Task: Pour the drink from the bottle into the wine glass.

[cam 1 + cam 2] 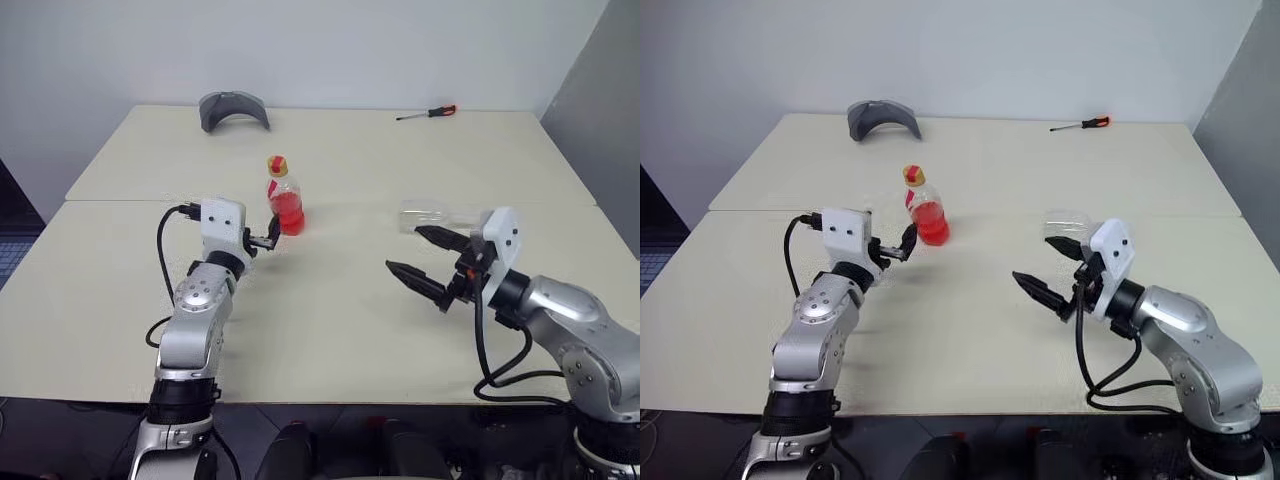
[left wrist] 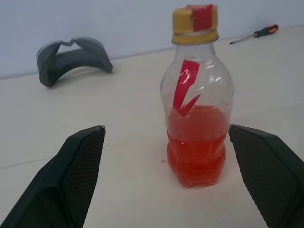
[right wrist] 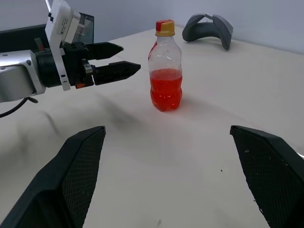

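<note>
Red translucent drink point(image 2: 197, 152) fills roughly the lower half of the small clear plastic bottle point(image 1: 284, 197) with a yellow-and-red cap. Bottle stands upright on the cream tabletop point(image 1: 330, 320), near the middle, just in front of the seam between the 2 table panels.

Left gripper point(image 1: 271, 236) sits just in front of the bottle, level, pointing at it. Its 2 black fingers point(image 2: 71, 180) are spread wide with the bottle framed between them in the left wrist view; no contact, nothing held.

Right gripper point(image 1: 420, 258) is on the robot's right, well apart from the bottle, angled toward the left. Its 2 black fingers point(image 3: 266, 171) are also spread wide and hold nothing. In the right wrist view it looks across the table at the bottle and at the left gripper beside it.

Clear colourless wine glass point(image 1: 432, 217) lies on its side on the table just behind the right gripper, partly hidden by it; stem and foot are hard to make out.

Grey curved plastic piece point(image 1: 233, 109) rests at the far edge of the table. Screwdriver with red-orange handle point(image 1: 428, 113) lies at the far right of it.
</note>
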Available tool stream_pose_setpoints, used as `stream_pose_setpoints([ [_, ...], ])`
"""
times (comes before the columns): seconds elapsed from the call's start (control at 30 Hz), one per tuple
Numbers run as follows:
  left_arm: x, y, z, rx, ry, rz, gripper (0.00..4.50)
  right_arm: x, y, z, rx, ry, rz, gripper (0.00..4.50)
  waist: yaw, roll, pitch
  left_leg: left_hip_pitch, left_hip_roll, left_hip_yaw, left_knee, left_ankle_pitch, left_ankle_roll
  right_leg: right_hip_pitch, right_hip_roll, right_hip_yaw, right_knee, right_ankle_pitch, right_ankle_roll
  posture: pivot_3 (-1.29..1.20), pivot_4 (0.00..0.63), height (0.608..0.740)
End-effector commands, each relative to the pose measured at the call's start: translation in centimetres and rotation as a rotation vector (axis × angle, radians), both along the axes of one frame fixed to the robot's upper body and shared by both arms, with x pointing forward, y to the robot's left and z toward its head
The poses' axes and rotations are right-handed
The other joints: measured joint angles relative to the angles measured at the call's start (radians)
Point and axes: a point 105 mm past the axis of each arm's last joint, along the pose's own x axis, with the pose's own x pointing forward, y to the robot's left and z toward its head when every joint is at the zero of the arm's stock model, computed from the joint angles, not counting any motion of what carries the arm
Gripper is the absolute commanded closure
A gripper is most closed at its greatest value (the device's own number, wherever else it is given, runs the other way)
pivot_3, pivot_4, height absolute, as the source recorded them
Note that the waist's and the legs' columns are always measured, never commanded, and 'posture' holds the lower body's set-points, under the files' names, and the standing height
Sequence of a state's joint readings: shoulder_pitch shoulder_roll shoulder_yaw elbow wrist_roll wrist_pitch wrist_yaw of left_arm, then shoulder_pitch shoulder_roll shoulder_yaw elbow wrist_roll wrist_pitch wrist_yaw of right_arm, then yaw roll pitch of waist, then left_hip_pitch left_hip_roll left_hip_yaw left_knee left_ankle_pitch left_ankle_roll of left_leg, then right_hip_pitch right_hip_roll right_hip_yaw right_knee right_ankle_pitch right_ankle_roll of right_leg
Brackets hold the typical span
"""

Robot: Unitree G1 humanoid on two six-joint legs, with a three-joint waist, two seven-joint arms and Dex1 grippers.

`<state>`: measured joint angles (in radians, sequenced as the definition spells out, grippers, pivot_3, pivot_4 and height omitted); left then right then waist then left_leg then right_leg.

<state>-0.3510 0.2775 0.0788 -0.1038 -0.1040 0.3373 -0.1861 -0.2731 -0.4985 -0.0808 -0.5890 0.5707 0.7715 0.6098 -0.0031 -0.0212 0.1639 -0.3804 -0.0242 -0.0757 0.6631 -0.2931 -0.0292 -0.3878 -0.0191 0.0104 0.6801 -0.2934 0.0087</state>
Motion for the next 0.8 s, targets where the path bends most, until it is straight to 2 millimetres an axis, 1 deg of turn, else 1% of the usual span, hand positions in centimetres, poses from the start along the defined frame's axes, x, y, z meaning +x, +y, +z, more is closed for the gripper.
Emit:
stream_pose_setpoints([
  [0.03,0.2,-0.3,1.4,-0.006,-0.063,-0.011,0.05,-0.1,0.8,0.9,0.011,-0.045,0.033,0.00,0.000,0.000,0.000,0.000,0.000,0.000,0.000,0.000,0.000,0.000,0.000,0.000,0.000,0.000,0.000,0.00,0.150,0.740],
  [0.17,0.5,-0.7,1.6,0.007,-0.080,-0.026,0.05,-0.1,1.1,0.9,0.019,-0.040,0.037,0.00,0.000,0.000,0.000,-0.001,0.000,0.000,0.000,0.000,0.000,0.000,-0.001,0.000,0.000,0.000,0.000,0.00,0.150,0.740],
  [0.27,0.9,-0.9,1.3,-0.020,-0.071,-0.054,0.05,-0.3,1.3,0.8,0.020,-0.032,0.042,0.00,0.001,0.000,0.000,-0.001,0.000,0.000,0.000,0.000,0.000,0.000,-0.001,0.000,0.000,0.000,0.000,0.00,0.150,0.740],
  [0.37,1.6,-0.7,0.9,-0.018,-0.060,-0.061,0.05,-0.3,1.4,0.8,0.023,-0.032,0.033,0.00,0.001,0.000,0.000,0.000,0.000,0.000,0.000,0.000,0.000,0.000,-0.001,0.000,0.000,0.000,0.000,0.00,0.150,0.740],
  [0.5,2.6,-0.6,0.6,-0.023,-0.048,-0.075,0.05,0.2,0.7,0.8,0.028,-0.030,-0.024,0.00,0.001,0.000,0.000,0.000,0.000,0.000,0.000,0.000,0.000,0.000,-0.001,-0.001,0.000,0.000,0.000,0.00,0.150,0.740],
  [0.57,3.2,-0.9,0.4,0.000,-0.044,-0.098,0.05,0.3,0.3,0.8,0.028,-0.031,-0.042,0.00,0.001,0.000,0.000,-0.001,0.000,0.000,0.001,0.000,-0.001,0.000,-0.001,-0.001,0.000,0.000,0.000,0.00,0.150,0.740],
  [0.7,4.3,-0.9,0.4,-0.004,-0.043,-0.112,0.05,0.4,0.0,0.7,0.023,-0.032,-0.075,0.00,0.001,0.000,0.000,-0.001,0.000,0.000,0.001,0.000,-0.001,0.000,-0.001,-0.001,0.000,0.000,0.000,0.00,0.150,0.740],
  [0.8,5.2,-1.7,0.5,-0.006,-0.040,-0.147,0.05,0.4,-0.3,0.6,0.030,-0.030,-0.099,0.00,0.001,0.000,0.000,-0.001,0.000,0.000,0.001,0.000,-0.001,0.000,-0.001,-0.001,0.000,0.000,0.000,0.00,0.150,0.740],
])
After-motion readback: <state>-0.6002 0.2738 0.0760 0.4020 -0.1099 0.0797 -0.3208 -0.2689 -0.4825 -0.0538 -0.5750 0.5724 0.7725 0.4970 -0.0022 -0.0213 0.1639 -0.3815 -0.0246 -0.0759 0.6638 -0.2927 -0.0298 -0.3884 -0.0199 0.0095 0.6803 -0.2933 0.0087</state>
